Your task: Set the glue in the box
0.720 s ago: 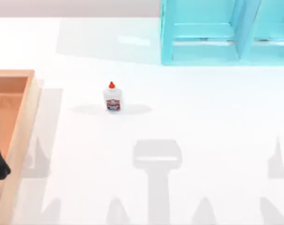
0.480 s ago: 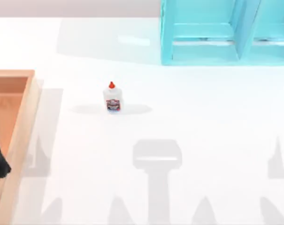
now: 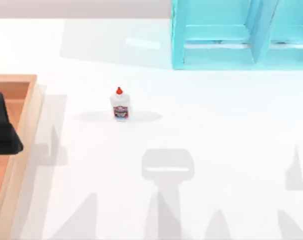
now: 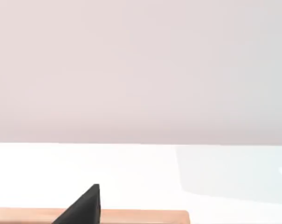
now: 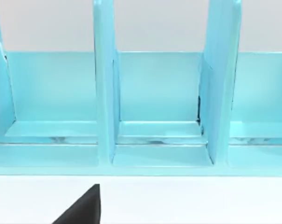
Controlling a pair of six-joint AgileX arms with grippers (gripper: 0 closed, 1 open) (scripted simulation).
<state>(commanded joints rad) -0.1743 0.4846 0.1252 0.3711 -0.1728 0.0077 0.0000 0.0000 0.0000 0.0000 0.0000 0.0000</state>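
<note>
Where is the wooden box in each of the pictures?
Top view: the box lies at the table's left edge, left gripper over it.
Left wrist view: its tan rim runs along the bottom.
Right wrist view: not in it.
Shared landmark: the white table.

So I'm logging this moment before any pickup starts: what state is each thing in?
glue: upright on the table, cap on, untouched.
box: open-topped, no glue inside.
left pincer: over the box, apart from the glue.
shelf unit: standing at the table's far side.
</note>
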